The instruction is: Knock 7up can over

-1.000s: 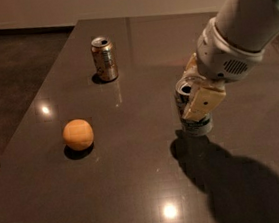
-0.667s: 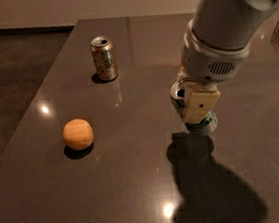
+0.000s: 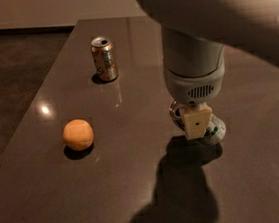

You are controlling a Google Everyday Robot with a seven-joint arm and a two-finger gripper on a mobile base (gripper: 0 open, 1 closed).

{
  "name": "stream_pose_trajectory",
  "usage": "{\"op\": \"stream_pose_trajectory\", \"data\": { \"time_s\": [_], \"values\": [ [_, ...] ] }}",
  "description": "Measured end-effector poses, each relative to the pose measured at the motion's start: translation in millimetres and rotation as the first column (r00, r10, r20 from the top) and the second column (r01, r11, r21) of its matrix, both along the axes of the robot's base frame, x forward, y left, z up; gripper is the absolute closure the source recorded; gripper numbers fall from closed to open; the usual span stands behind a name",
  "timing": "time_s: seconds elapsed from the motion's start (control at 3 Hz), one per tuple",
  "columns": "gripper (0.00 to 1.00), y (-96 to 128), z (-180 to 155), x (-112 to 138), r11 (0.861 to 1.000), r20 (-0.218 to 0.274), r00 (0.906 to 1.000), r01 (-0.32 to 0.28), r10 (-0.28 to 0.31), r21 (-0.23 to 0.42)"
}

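The 7up can (image 3: 216, 128) is on the dark table, right of the middle. Only a white and green part of it shows, low on the right of my gripper, and its top rim on the left; it looks tilted. My gripper (image 3: 197, 121) hangs down from the big white arm and holds the can between its fingers, tilting it. It hides most of the can.
A gold-brown can (image 3: 104, 58) stands upright at the back left. An orange ball (image 3: 77, 134) lies on the left part of the table (image 3: 137, 184). The table's near edge runs along the bottom and its left edge slants away to the floor.
The arm has swung in over the can and now covers most of it. The can's visible part has shifted slightly right and looks tipped. The gold-brown can and the ball have not moved.
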State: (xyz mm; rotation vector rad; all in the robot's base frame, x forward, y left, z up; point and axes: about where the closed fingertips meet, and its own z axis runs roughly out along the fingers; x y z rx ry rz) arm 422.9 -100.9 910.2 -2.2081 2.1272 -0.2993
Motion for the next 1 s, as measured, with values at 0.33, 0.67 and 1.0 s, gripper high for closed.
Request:
{"op": "stream_pose_trajectory", "data": {
  "time_s": [0.33,0.67,1.0],
  "values": [
    [1.00,3,-12,-3,0.998,-0.012,0.9998,-0.019,0.019,-0.065],
    [0.82,7,-25,-4,0.993,-0.025,0.9991,-0.036,0.034,-0.113],
    [0.59,8,-37,-3,0.990,-0.045,0.9983,-0.043,0.038,-0.136]
  ]
}}
